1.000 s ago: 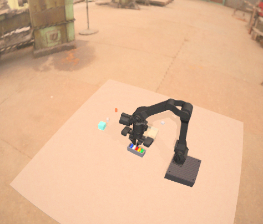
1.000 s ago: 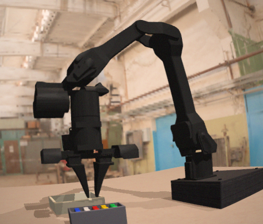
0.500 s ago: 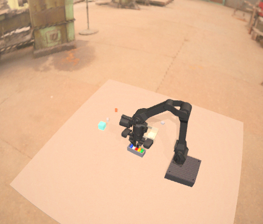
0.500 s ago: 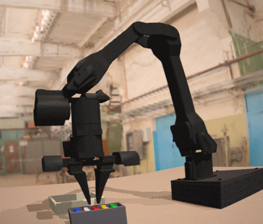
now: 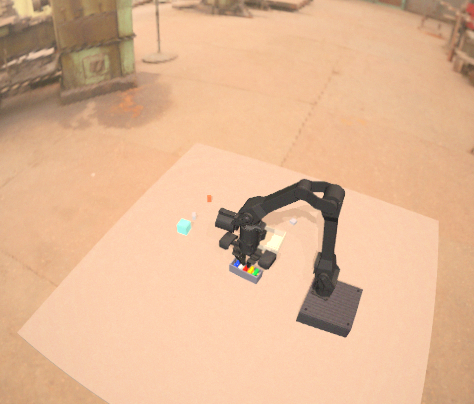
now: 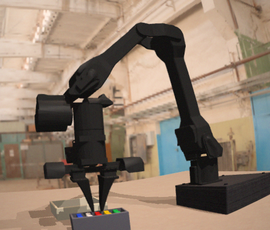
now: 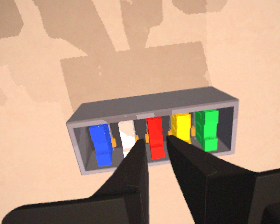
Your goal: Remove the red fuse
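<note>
The red fuse (image 5: 246, 269) (image 6: 97, 213) (image 7: 155, 127) sits upright in the middle slot of the grey fuse block (image 5: 244, 276) (image 6: 101, 223) (image 7: 151, 101). My gripper (image 5: 246, 263) (image 6: 97, 210) (image 7: 155, 143) points down just above the block. Its fingers stand narrowly open with nothing held, one tip on each side of the red fuse in the wrist view. The left tip overlaps the white fuse's edge there, and the right tip is near the yellow fuse; whether they touch anything cannot be told. The cream tray (image 5: 275, 242) (image 6: 60, 214) stands behind the block, partly hidden by the arm.
Blue (image 6: 79, 215) (image 7: 101, 145) and white (image 6: 88, 214) (image 7: 126, 132) fuses sit left of the red one, yellow (image 6: 107, 212) (image 7: 180, 126) and green (image 6: 116, 210) (image 7: 209, 130) right. A cyan cube (image 5: 184, 226), an orange block (image 5: 209, 198) and two small pale cubes (image 5: 194, 216) (image 5: 293, 221) lie farther off.
</note>
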### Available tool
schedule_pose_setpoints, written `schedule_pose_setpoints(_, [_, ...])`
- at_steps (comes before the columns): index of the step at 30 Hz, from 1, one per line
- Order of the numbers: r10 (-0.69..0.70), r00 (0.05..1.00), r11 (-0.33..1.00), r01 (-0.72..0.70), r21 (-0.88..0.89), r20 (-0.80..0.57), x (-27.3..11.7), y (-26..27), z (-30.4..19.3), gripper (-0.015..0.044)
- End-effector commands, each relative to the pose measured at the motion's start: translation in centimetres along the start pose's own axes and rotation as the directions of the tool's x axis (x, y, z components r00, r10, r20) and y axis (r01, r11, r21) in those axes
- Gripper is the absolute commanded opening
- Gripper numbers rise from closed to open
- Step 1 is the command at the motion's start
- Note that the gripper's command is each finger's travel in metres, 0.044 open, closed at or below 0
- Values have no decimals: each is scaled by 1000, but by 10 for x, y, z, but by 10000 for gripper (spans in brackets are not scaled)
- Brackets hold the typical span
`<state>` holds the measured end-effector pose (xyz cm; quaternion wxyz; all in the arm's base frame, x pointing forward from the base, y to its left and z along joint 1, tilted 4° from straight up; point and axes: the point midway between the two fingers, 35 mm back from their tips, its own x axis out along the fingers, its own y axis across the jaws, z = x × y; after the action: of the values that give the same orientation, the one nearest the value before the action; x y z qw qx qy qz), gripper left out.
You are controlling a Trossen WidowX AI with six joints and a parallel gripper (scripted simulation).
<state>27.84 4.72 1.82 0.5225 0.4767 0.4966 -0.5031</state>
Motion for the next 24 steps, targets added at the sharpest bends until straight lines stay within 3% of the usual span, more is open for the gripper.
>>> schedule_pose_setpoints(1, [-8, 1000, 1000, 8, -4, -2, 5, -1, 0, 68])
schedule_pose_setpoints(24, [-8, 1000, 1000, 8, -4, -2, 11, -1, 0, 68])
